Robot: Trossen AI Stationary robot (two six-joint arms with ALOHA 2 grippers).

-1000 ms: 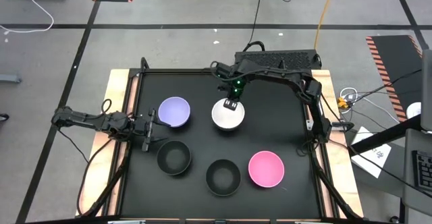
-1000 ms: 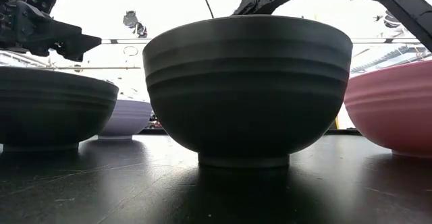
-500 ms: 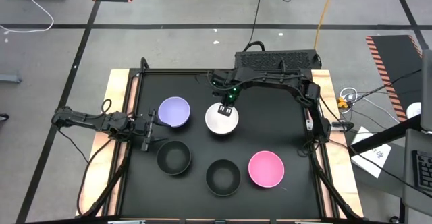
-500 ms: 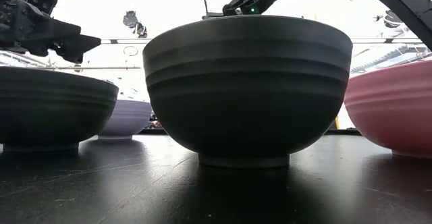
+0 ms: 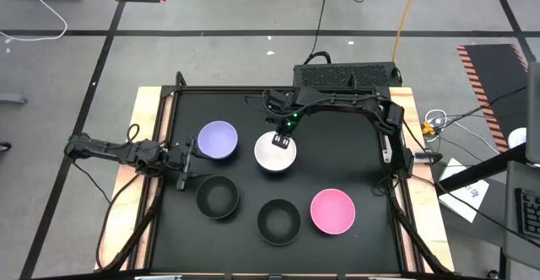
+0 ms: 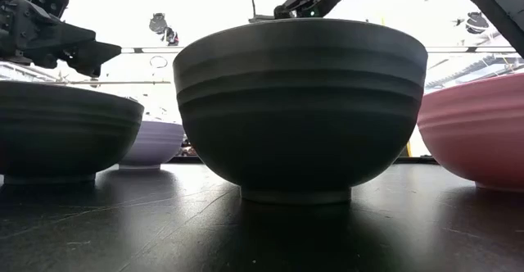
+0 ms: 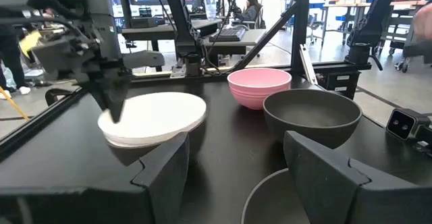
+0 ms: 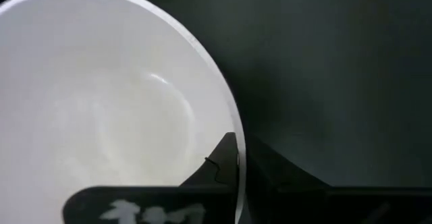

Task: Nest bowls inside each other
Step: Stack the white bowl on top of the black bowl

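The white bowl [image 5: 273, 153] hangs in my right gripper [image 5: 285, 137], just right of the lavender bowl [image 5: 218, 140], which stands on its foot on the black table. In the left wrist view the white bowl [image 7: 154, 116] shows tilted, with the right gripper [image 7: 111, 102] on its rim. Two black bowls [image 5: 218, 198] [image 5: 278, 220] and a pink bowl [image 5: 332, 211] stand nearer the front edge. My left gripper [image 5: 187, 158] waits open at the table's left edge, touching nothing. My right gripper pinches the white bowl's rim [image 8: 236, 140] on its far side, one finger [image 8: 214, 171] inside the bowl and the other [image 8: 273, 173] outside. The fingers slant steeply down from the far side. The bowl looks lifted off the table and tilted.
In the low view the middle black bowl [image 6: 300, 108] fills the front, with the other black bowl [image 6: 65, 133], the lavender bowl [image 6: 151, 142] and the pink bowl [image 6: 475, 133] around it. A raised frame [image 5: 160, 137] borders the table. A person sits far behind [image 7: 255, 7].
My right gripper has carried the white bowl toward the table's left and a little toward the near edge, closer to the lavender bowl. It has stayed shut on the rim throughout.
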